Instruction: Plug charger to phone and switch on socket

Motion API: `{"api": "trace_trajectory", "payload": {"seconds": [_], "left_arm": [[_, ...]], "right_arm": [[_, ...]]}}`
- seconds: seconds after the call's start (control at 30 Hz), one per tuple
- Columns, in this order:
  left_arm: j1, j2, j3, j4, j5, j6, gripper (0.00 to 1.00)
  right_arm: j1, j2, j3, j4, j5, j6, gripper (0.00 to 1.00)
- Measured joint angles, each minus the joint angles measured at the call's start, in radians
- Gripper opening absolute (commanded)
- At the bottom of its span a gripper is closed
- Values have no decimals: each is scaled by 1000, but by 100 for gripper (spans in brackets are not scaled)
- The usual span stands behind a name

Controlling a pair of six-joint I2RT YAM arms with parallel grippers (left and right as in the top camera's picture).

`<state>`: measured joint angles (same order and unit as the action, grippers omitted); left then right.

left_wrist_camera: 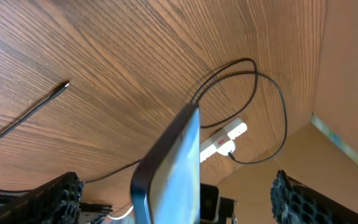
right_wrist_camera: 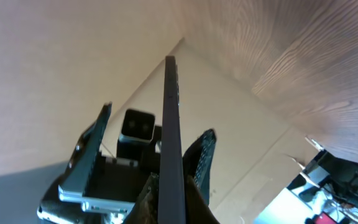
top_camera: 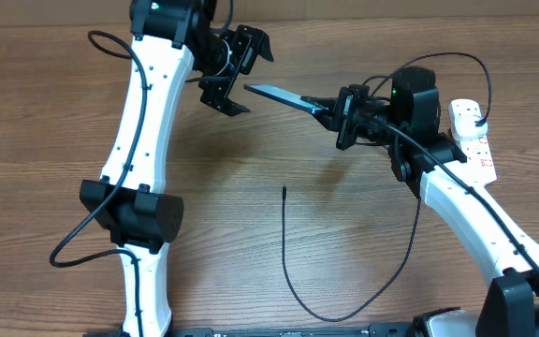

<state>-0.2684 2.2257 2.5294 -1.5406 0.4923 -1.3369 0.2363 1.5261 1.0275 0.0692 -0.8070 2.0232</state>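
- While the right gripper [top_camera: 333,110] pinches the phone [top_camera: 279,95] by one end, clamped tight on its slim body, the phone hangs above the table [top_camera: 45,112], nearly edge-on and pointing at the other arm.
- The left gripper [top_camera: 242,73] stands spread wide and holds nothing. The phone's free end sits just at its mouth, which reads as the set-up for a handover or a steadying second grip.
- The charger [top_camera: 286,253] lies loose on the table below, its connector tip [top_camera: 284,190] aimed toward the phone but well apart from it. Nothing is plugged into the phone yet.
- The socket [top_camera: 473,140] rests at the table's right side, beside the right arm; its switches cannot be read.
- Lifting the phone probably frees its port end, so that an empty gripper can fetch the tip and bring it there.
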Motion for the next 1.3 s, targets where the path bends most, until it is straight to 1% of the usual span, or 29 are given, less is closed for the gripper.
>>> {"api": "trace_trajectory", "payload": {"seconds": [0.27, 0.37, 0.6, 0.63, 0.73, 0.8, 0.9, 1.0, 1.1, 1.17, 1.2, 1.23, 1.3], "left_arm": [[-34, 0, 0, 10, -58, -23, 100], [-40, 0, 0, 11, -84, -28, 100], [-45, 0, 0, 11, -113, -57, 85], [-46, 0, 0, 11, -114, -60, 85], [-47, 0, 0, 11, -116, -66, 86], [-47, 0, 0, 11, -116, -71, 88], [-47, 0, 0, 11, -116, -76, 90], [-48, 0, 0, 11, -116, -80, 91], [-52, 0, 0, 11, -108, -100, 91], [-53, 0, 0, 11, -96, -111, 89], [-53, 0, 0, 16, -86, -119, 85], [-53, 0, 0, 18, -83, -121, 84], [-53, 0, 0, 22, -74, -130, 77]], "right_arm": [[0, 0, 0, 68, -31, 1, 4], [0, 0, 0, 70, -35, 0, 4], [0, 1, 0, 71, -36, 0, 4], [0, 1, 0, 71, -37, 1, 4], [0, 1, 0, 71, -43, 0, 4], [0, 1, 0, 75, -43, 0, 4], [0, 1, 0, 104, -44, 0, 4], [0, 1, 0, 139, -47, 1, 4], [0, 1, 0, 140, -50, 1, 4], [0, 2, 0, 141, -50, 1, 4], [0, 2, 0, 140, -50, 0, 4], [0, 2, 0, 140, -50, 1, 4], [0, 2, 0, 140, -50, 0, 4]]}}
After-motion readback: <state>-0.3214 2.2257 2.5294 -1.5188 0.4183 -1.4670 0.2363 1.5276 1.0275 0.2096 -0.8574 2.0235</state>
